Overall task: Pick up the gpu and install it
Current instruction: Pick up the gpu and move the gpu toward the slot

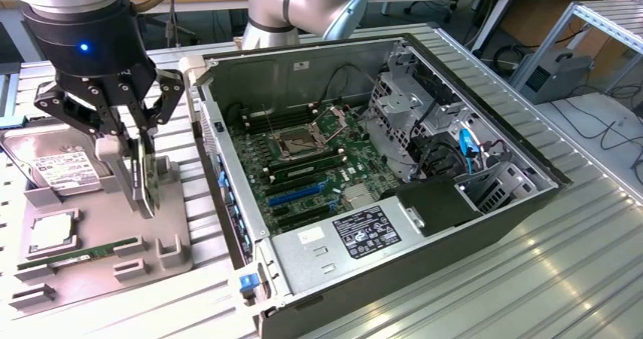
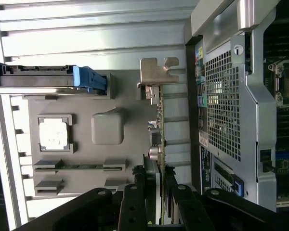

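Note:
The gpu [image 1: 144, 182], a thin dark card with a silvery bracket [image 2: 156, 73], hangs on edge over the grey parts tray [image 1: 166, 258], to the exterior view's left of the open computer case [image 1: 422, 226]. My gripper [image 1: 134, 139] is shut on the card's upper edge, a finger on each flat side. In the wrist view the card [image 2: 160, 126] shows edge-on between my black fingers [image 2: 134, 195]. Its lower end looks just above the tray. The motherboard [image 1: 301, 166] with its blue slot [image 1: 297, 191] lies open inside the case.
On the tray sit a silver hard drive [image 1: 62, 167], a square chip [image 1: 50, 233] and a green memory stick [image 1: 80, 253]. The case's side wall [image 1: 216, 151] rises between the tray and the motherboard. Cables and a drive cage [image 1: 422, 120] crowd the case's far side.

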Robot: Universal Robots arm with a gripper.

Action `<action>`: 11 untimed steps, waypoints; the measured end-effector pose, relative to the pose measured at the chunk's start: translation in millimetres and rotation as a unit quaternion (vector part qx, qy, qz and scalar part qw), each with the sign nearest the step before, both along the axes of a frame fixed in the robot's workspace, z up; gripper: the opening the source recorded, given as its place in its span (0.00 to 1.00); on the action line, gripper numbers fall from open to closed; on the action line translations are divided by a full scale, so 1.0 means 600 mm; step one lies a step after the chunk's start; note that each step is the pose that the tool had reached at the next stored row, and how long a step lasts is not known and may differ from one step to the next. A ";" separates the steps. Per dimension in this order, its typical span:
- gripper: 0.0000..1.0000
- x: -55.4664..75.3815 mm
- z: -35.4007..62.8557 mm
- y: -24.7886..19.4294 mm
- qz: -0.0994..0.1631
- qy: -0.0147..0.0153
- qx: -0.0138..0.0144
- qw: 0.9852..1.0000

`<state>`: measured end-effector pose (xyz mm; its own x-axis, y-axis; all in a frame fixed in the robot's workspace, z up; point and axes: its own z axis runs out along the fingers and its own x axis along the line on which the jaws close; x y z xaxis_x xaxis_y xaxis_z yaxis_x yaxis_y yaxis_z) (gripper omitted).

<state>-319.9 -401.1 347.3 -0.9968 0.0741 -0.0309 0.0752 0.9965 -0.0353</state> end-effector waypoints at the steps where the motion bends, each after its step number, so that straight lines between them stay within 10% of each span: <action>1: 0.27 0.000 0.002 0.0000 0.000 0.000 0.000 1.000; 11: 0.27 0.000 0.018 0.0005 0.000 0.000 0.000 1.000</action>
<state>-319.8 -400.8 358.1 -0.9968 0.0741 -0.0309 0.0752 0.9965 -0.0353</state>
